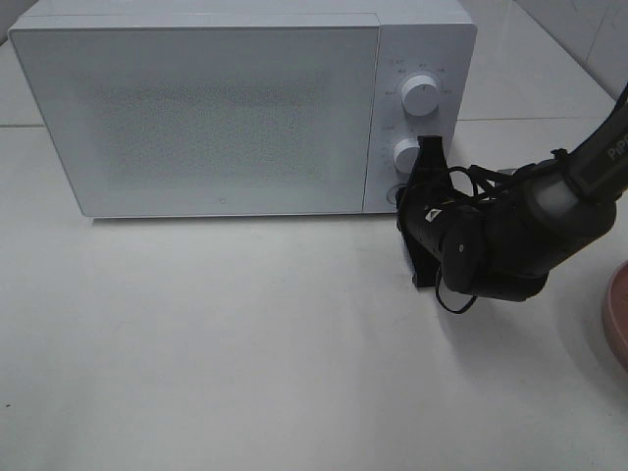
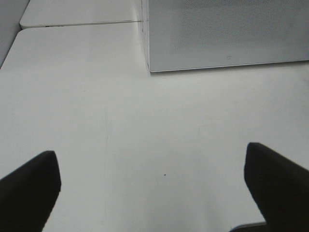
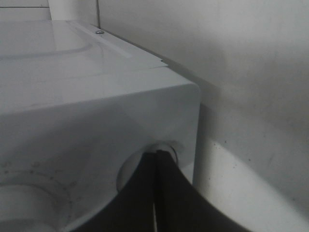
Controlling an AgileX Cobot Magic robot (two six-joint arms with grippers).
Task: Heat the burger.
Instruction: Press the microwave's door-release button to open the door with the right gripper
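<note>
Now closed right gripper (image 3: 156, 155) touches microwave (image 1: 196, 108).

The burger is not showing in any view. The microwave (image 1: 432, 39), a white box, is standing upright toward the far edge of the tabletop, with its front facing the near edge. Its door (image 1: 206, 118), with a speckled, opaque window, is sitting fully shut. The upper dial (image 1: 422, 95) and lower dial (image 1: 407, 154) are sitting on the right-hand control panel.

Black right arm (image 1: 491, 245) with looped cables (image 1: 478, 183), white lettering (image 1: 616, 149), grey band (image 1: 552, 201); left fingers (image 2: 29, 188) blunt, black.
</note>
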